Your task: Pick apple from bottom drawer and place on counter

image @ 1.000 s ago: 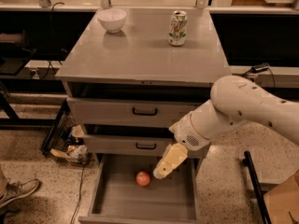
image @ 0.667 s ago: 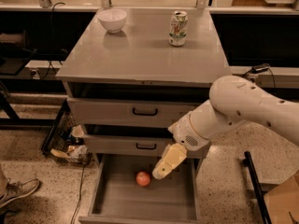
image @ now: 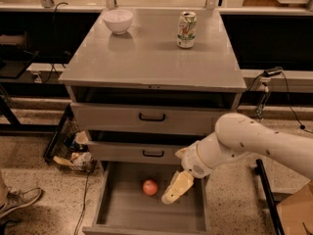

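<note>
The apple [image: 150, 187], small and red-orange, lies on the floor of the open bottom drawer [image: 117, 214], near its middle. My gripper [image: 172, 191] hangs over the drawer just right of the apple, its cream fingers [image: 178, 185] pointing down and left, a small gap from the fruit. The white arm comes in from the right. The counter [image: 142, 58] is the grey top of the cabinet above.
A white bowl [image: 117, 20] and a soda can [image: 186, 29] stand at the back of the counter. Two shallower drawers with black handles [image: 151, 117] sit above the open one. A wire basket with rubbish [image: 73, 153] stands left of the cabinet. A shoe [image: 17, 202] is at lower left.
The gripper has moved down, closer to the apple. The apple has not moved.
</note>
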`<action>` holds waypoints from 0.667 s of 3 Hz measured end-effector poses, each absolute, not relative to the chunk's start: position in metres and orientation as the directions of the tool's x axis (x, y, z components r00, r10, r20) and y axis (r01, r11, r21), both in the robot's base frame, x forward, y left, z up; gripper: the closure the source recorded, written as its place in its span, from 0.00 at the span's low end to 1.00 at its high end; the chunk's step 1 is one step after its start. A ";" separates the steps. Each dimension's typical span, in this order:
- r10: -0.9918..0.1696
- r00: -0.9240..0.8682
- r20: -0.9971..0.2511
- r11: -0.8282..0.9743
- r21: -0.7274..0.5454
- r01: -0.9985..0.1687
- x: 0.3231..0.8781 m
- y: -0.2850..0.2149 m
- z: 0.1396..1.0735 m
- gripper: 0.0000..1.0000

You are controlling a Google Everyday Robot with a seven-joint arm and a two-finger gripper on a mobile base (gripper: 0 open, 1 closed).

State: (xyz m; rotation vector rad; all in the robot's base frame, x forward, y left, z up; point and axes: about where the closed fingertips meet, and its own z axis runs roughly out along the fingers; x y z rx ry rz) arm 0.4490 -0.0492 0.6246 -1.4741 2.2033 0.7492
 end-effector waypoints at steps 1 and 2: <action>-0.672 -0.397 -0.625 0.321 0.237 -0.917 0.447 -0.057 0.552 0.00; -0.596 -0.436 -0.675 0.364 0.257 -0.895 0.460 -0.068 0.488 0.00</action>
